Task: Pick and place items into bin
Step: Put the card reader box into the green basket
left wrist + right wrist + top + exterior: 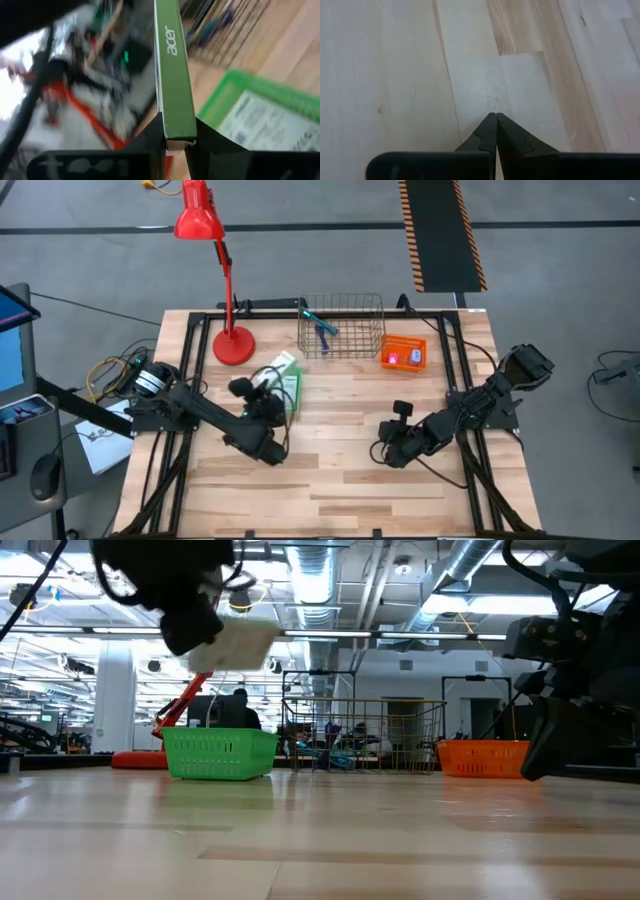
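A: Well, the left gripper [176, 142] is clamped on a slim green-edged box [174, 75] with "acer" printed along its side; the fingers [150, 137] pinch one end from both sides.

B: And where does that put the box?

A: Lifted above the table [340, 480], just over the green basket [219, 754]. In the low view the pale box [240, 643] hangs tilted above the basket's rim, not touching it. Inside the basket a white printed card [272, 127] already lies flat.

B: The right arm?

A: The right gripper [496, 131] sits low over bare wood on the right half of the table, fingers pressed together with nothing between them.

B: The remaining items?

A: A dark blue pen [326, 332] and a teal stick-like tool [316, 319] lie in the wire basket [341, 300] at the far edge. Beside it, the orange basket [403, 353] holds a small pink-red object [393, 359]. A red desk lamp [213, 260] stands at the far left corner.
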You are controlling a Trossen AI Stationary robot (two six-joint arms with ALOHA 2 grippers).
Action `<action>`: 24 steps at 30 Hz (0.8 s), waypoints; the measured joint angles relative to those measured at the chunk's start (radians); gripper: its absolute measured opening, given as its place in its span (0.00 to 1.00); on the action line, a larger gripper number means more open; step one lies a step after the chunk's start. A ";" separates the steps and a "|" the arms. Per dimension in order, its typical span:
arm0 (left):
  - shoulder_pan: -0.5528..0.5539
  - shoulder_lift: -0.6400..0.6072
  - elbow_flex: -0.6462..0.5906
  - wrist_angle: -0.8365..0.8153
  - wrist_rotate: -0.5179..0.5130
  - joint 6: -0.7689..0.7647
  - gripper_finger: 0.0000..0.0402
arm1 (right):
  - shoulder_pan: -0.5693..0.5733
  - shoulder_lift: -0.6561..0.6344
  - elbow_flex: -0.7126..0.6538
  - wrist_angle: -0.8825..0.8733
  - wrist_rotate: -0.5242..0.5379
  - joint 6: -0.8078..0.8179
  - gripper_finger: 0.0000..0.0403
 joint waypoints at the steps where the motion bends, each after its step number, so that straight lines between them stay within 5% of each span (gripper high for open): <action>1: 0.000 0.000 -0.008 -0.022 0.039 -0.078 0.08 | 0.000 0.000 0.000 0.001 0.000 0.000 0.00; 9: -0.034 0.020 -0.060 0.066 0.174 -0.175 0.07 | -0.001 0.000 0.000 0.015 0.029 -0.001 0.00; 15: -0.034 0.050 -0.057 0.133 0.167 -0.194 0.07 | -0.010 -0.001 0.001 0.027 0.030 -0.002 0.00; 24: -0.022 0.050 -0.057 0.141 0.087 -0.460 0.08 | -0.009 -0.001 0.001 0.039 0.030 -0.010 0.00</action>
